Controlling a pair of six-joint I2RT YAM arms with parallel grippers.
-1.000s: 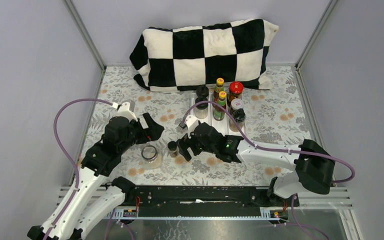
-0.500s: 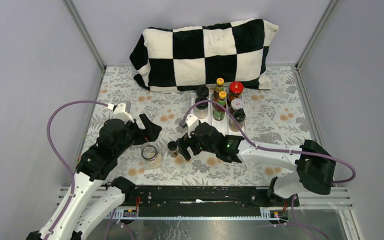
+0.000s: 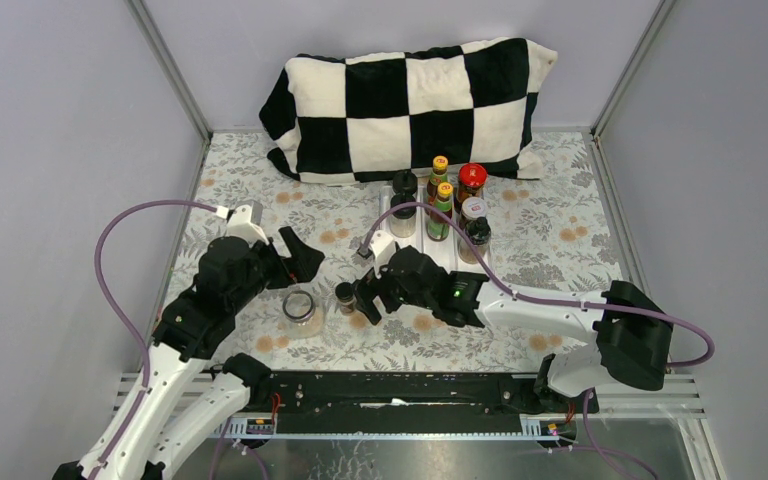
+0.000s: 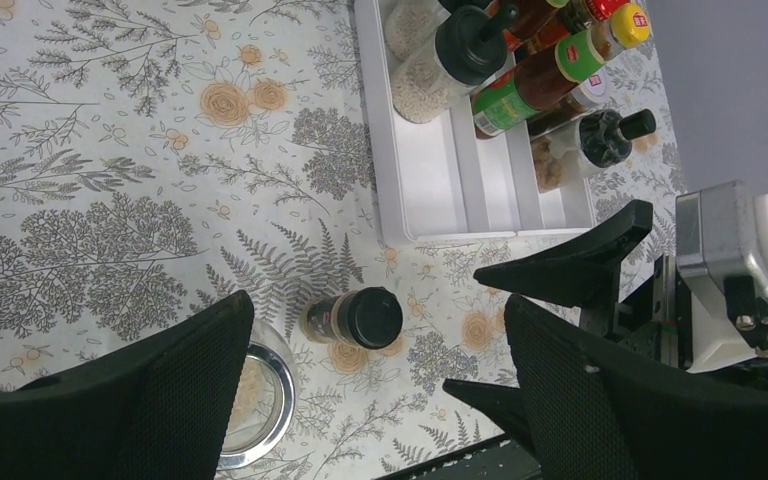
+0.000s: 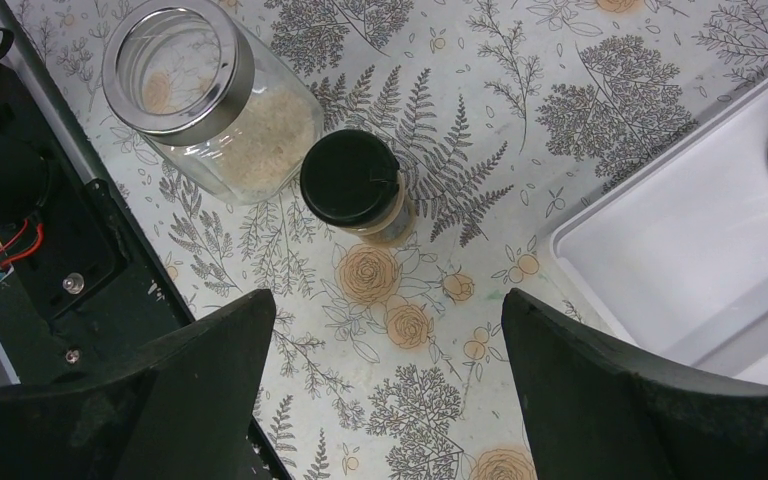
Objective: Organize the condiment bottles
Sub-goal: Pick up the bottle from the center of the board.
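A small black-capped spice jar (image 3: pixel 344 296) stands on the floral cloth, next to a squat clear glass jar (image 3: pixel 301 310) with a metal rim and no lid. My right gripper (image 3: pixel 365 300) is open and empty, just right of the spice jar (image 5: pixel 355 187); the glass jar (image 5: pixel 210 95) lies beyond it. My left gripper (image 3: pixel 303 258) is open and empty, above and behind both jars (image 4: pixel 355 318). The white tray (image 3: pixel 418 245) holds two yellow-capped sauce bottles (image 3: pixel 440 168), a red-lidded jar (image 3: pixel 471 178) and black-capped jars (image 3: pixel 403 190).
A black-and-white checked pillow (image 3: pixel 410 100) lies at the back behind the tray. The black front rail (image 3: pixel 390 390) runs along the near edge. Grey walls close in the left and right sides. The tray's near part (image 4: pixel 440 185) is bare.
My left gripper has drawn back slightly to the left and up. My right gripper has edged a little left toward the spice jar. The jars have not moved.
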